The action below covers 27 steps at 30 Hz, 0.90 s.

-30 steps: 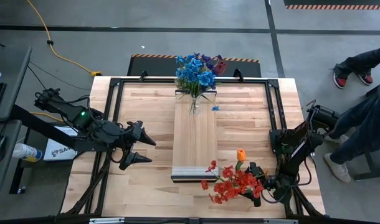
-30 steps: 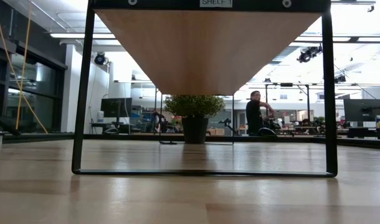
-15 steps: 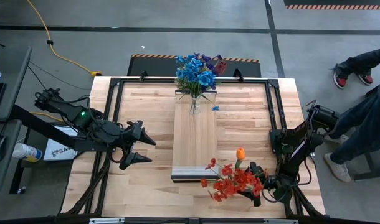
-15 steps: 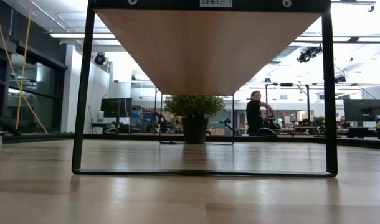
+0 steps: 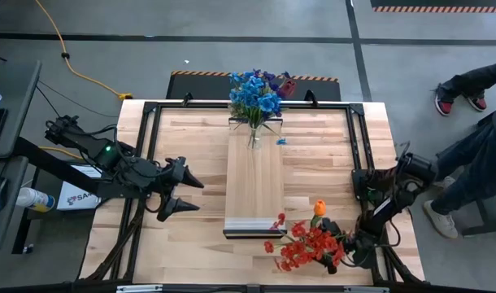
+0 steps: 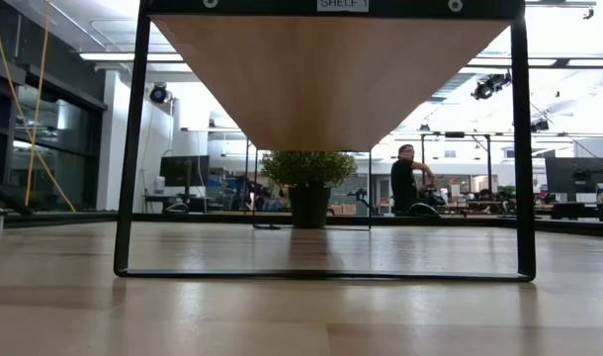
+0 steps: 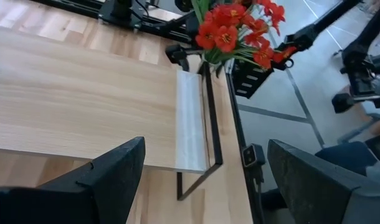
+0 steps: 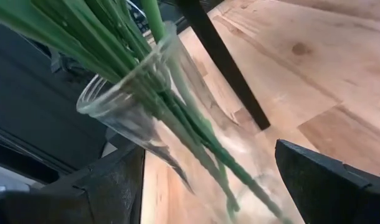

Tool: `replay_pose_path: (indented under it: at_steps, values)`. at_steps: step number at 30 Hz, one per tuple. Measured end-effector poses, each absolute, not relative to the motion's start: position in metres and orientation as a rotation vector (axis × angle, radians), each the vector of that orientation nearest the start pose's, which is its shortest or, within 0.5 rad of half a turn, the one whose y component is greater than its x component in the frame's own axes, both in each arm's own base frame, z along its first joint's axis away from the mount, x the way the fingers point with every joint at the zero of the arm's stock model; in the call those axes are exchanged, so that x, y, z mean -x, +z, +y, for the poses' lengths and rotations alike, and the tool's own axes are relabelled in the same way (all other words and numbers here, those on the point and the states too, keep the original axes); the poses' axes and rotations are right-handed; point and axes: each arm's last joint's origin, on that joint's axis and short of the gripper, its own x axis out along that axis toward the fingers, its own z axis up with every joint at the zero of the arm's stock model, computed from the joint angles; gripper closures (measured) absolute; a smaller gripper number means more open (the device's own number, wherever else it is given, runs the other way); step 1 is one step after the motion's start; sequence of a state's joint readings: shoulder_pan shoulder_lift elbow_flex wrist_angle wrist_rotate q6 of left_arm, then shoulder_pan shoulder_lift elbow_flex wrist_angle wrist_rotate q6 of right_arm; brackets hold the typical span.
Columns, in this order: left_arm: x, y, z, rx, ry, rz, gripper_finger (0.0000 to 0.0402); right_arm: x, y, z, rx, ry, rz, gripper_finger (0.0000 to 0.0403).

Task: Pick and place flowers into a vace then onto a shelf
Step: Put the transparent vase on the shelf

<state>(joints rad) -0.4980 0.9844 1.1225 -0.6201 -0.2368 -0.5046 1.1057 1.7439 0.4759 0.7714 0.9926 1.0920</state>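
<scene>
A bunch of red flowers (image 5: 305, 244) with one orange bloom (image 5: 319, 207) stands in a clear glass vase (image 8: 146, 106) near the table's near-right corner, just off the shelf's (image 5: 254, 187) near end. My right gripper (image 5: 333, 252) is at that vase, and its fingers flank the glass in the right wrist view. A second vase (image 5: 254, 134) of blue and purple flowers (image 5: 254, 94) stands on the shelf's far end. My left gripper (image 5: 197, 196) waits open left of the shelf, pointing at it; its wrist view shows the shelf's pale end edge (image 7: 190, 118) and the red flowers (image 7: 233, 31). My right gripper is open around the glass vase's lower body (image 8: 240, 180), one finger on either side, coming at it low from the table's right. The green stems (image 8: 177, 112) run up out of the vase's mouth. Whether the base is on the table, I cannot tell.
The shelf stands on a black metal frame (image 6: 133, 148) in the table's middle. A small blue piece (image 5: 282, 141) lies beside the far vase. A person's legs (image 5: 467, 155) are right of the table. Under the shelf stands a bushy green potted plant (image 6: 308, 168).
My right arm has shifted its elbow, and the vase with the red and orange flowers has moved a little toward the table's right and near edges with the gripper. The left arm has kept still.
</scene>
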Motion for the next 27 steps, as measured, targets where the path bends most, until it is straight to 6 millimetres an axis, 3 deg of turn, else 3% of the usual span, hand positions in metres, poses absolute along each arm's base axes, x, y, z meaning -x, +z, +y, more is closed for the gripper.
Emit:
replay_pose_path:
  at_steps: [27]
  values:
    - [-0.173,0.372,-0.086,0.326,-0.122,0.497,0.0032,-0.161,0.103,0.221,-0.606,-0.069,0.255,0.0053]
